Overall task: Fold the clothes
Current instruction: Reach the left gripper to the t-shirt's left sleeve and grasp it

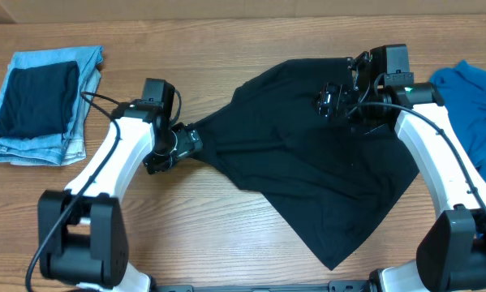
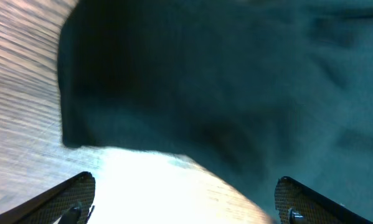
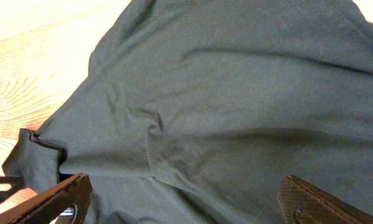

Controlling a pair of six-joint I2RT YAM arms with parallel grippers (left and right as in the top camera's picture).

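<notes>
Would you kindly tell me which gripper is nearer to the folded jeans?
Left. The left gripper sits right of the jeans, at the edge of the black T-shirt; the right gripper hovers over that shirt, farther away.

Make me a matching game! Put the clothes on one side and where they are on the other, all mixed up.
Things:
1. black T-shirt
2. jeans
3. bright blue garment

Places:
A. at the right edge of the table
B. spread out in the middle
C. folded at the far left

Pairs: 1-B, 2-C, 3-A
</notes>
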